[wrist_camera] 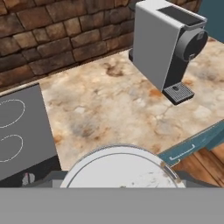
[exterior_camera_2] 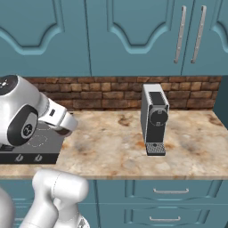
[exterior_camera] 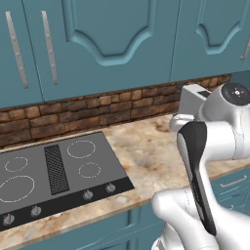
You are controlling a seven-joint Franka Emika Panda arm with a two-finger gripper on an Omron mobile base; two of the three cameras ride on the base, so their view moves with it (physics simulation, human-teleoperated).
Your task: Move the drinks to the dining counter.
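Pretty sure the white-lidded paper cup (wrist_camera: 120,168) is riding at the end effector over the front edge of the marble surface (exterior_camera_2: 111,147) between the black stovetop (exterior_camera: 53,171) and grey coffee machine (exterior_camera_2: 154,118), can't tell if it's clamped, so drop-off is still pending.
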